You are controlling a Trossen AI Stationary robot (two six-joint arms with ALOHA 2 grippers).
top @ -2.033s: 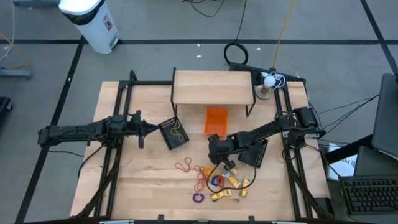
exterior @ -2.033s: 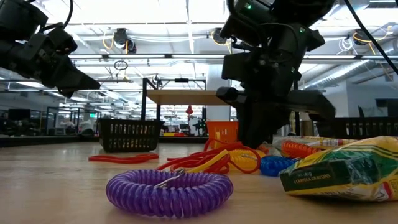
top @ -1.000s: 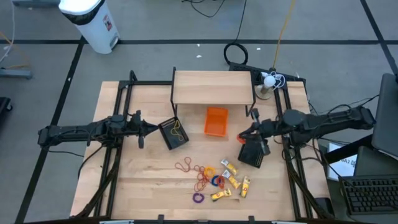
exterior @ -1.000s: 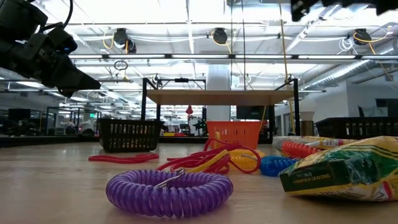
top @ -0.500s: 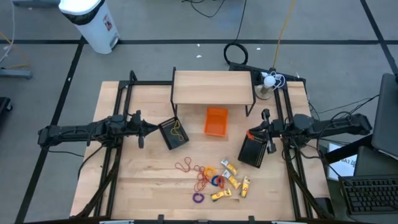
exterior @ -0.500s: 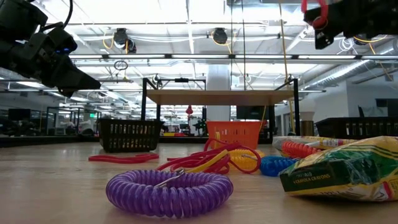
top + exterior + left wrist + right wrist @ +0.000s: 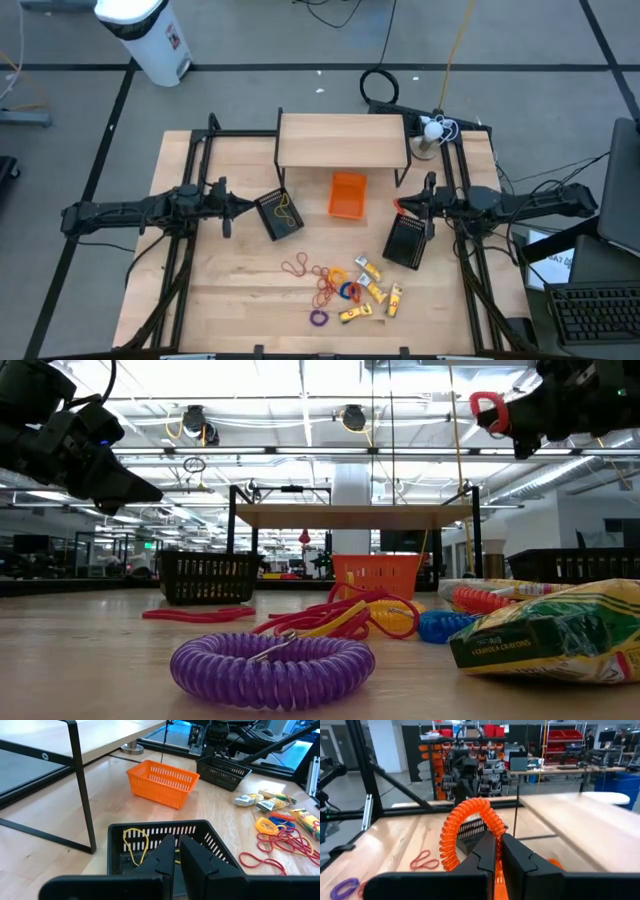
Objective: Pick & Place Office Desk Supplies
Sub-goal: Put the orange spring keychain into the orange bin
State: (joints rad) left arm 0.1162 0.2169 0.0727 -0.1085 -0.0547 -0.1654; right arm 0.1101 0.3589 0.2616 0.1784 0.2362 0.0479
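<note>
The office desk supplies lie in a loose pile near the table's front: orange-red rubber bands (image 7: 297,267), a blue ring (image 7: 350,292), a purple coil ring (image 7: 272,668) and yellow packs (image 7: 372,290). My right gripper (image 7: 408,206) is shut on an orange coil ring (image 7: 470,827), high over the far end of the right black basket (image 7: 405,242). My left gripper (image 7: 240,208) waits shut beside the left black basket (image 7: 165,845), which holds a yellow rubber band (image 7: 135,842). My right gripper pinches one spot on the orange coil ring's loop (image 7: 492,836) between its two fingers. The fingers lie about level and point toward the table's left. The ring sticks out past the fingertips (image 7: 487,405), lifted well clear of the table and the basket.
An orange basket (image 7: 348,194) stands mid-table, in front of a wooden shelf on black legs (image 7: 343,140). Black frame rails run along both sides of the table. A crayon pack (image 7: 555,635) lies close to the low camera.
My right gripper, still shut on the orange coil ring, has risen high over the right black basket and drawn back toward the table's right edge, turning to about level. The ring stays clear of everything.
</note>
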